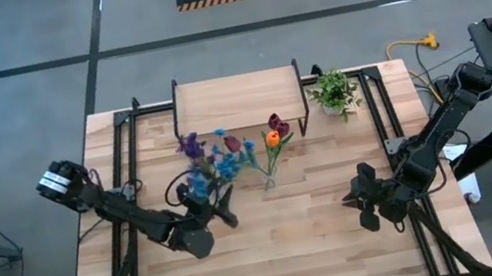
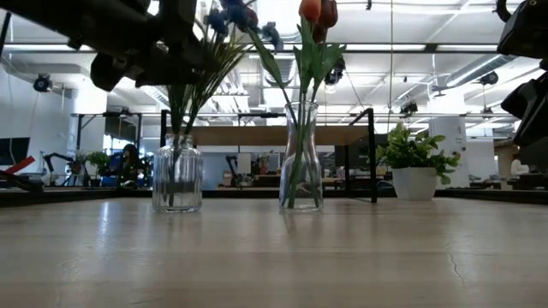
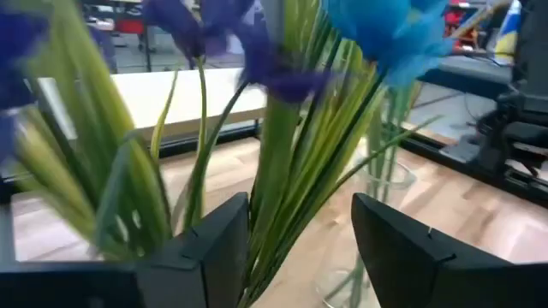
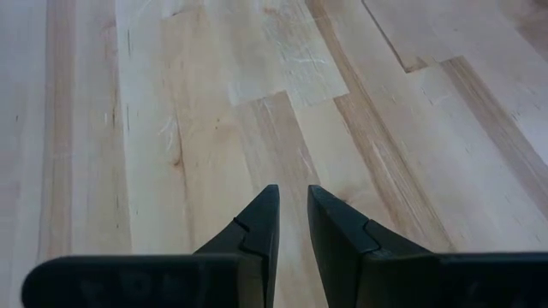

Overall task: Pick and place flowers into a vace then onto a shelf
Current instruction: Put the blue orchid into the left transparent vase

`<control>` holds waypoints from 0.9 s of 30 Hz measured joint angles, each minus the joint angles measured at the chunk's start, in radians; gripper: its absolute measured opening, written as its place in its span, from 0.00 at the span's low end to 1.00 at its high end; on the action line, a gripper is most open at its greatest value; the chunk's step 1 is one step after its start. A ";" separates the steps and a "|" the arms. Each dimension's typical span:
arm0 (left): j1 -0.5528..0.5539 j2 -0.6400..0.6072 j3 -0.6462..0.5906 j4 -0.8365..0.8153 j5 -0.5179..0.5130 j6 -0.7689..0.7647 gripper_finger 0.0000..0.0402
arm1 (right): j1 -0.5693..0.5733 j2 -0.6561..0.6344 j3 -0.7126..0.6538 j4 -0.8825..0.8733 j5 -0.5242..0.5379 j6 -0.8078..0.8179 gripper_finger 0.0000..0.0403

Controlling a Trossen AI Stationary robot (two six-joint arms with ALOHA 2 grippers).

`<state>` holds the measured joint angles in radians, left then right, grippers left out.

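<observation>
A bunch of purple and blue flowers [image 1: 205, 165] stands with its stems in a ribbed glass jar [image 2: 177, 175] left of the table's middle. Red tulips and an orange bud [image 1: 273, 131] stand in a slim glass vase [image 2: 301, 162] beside it. My left gripper [image 3: 300, 205] is open above the jar. Its fingers stand on either side of the bunch's green stems [image 3: 291, 154], which run close past one finger; touch does not show. The shelf [image 1: 239, 99] stands at the far edge. My right gripper [image 4: 293, 192] waits, slightly open, over bare wood at the table's right.
A leafy potted plant [image 1: 334, 92] in a white pot [image 2: 413, 182] stands at the far right, beside the shelf. Black frame rails [image 1: 131, 148] run along both sides of the table. Bare wood lies along the near edge [image 1: 280, 274].
</observation>
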<state>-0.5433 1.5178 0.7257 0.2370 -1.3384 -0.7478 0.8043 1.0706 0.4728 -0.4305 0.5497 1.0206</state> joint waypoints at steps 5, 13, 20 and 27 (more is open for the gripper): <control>-0.013 -0.016 0.014 -0.001 0.021 0.032 0.48 | 0.000 0.000 0.000 0.000 0.000 -0.002 0.14; -0.036 -0.023 0.011 -0.018 0.020 0.032 0.48 | 0.001 0.000 0.000 0.001 0.000 -0.002 0.14; -0.054 -0.026 0.013 -0.075 0.014 0.031 0.41 | 0.001 0.000 0.000 0.001 -0.005 0.000 0.14; -0.093 -0.030 0.011 -0.144 0.053 0.027 0.36 | 0.001 0.000 0.000 0.001 -0.008 -0.002 0.14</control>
<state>-0.6367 1.4879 0.7363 0.0928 -1.2852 -0.7204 0.8051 1.0706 0.4728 -0.4294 0.5415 1.0191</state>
